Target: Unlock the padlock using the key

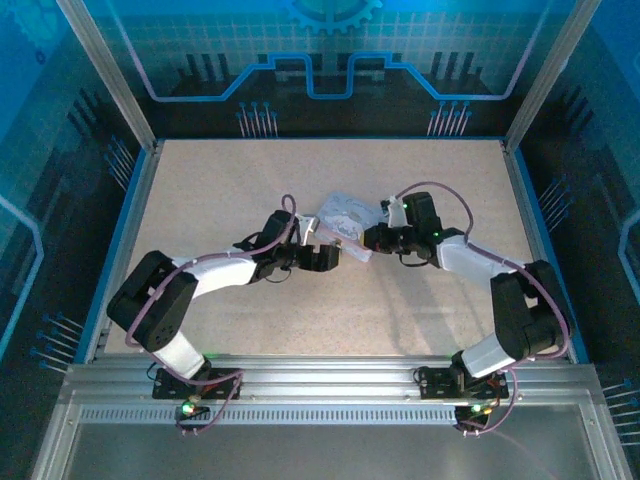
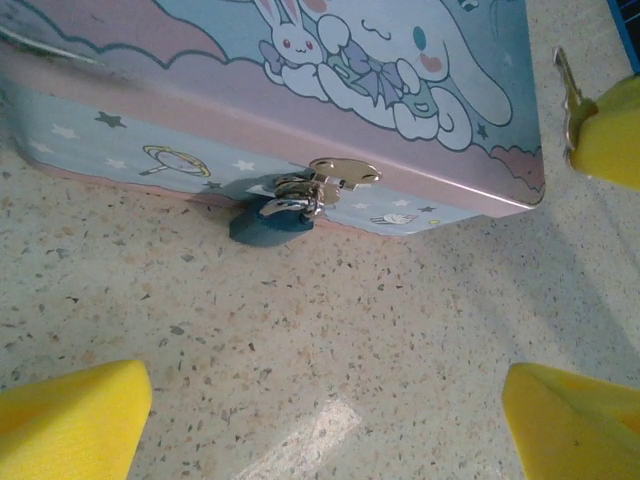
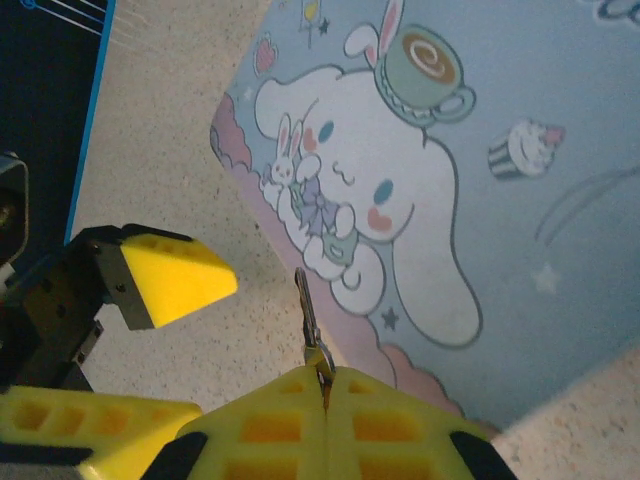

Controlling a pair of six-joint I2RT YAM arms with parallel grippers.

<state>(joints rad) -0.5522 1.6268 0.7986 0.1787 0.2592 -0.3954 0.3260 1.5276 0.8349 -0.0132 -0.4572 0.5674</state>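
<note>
The small dark-blue padlock (image 2: 268, 224) hangs by its silvery shackle from the clasp on the front wall of the cartoon-printed tin box (image 2: 200, 90). It rests on the speckled table. My left gripper (image 2: 325, 430) is open just in front of the padlock, its yellow pads wide apart with bare table between them. My right gripper (image 3: 325, 385) is shut on the key (image 3: 308, 305). The thin blade sticks out beyond the pads, over the box's corner. In the left wrist view the key (image 2: 566, 88) shows at the upper right, beside the box's right end.
The tin box (image 1: 345, 215) lies mid-table between both grippers, left gripper (image 1: 325, 258) and right gripper (image 1: 375, 238) close together at its near side. A yellow pad of the left gripper (image 3: 165, 275) sits close to the key's tip. Blue raised edges border the table.
</note>
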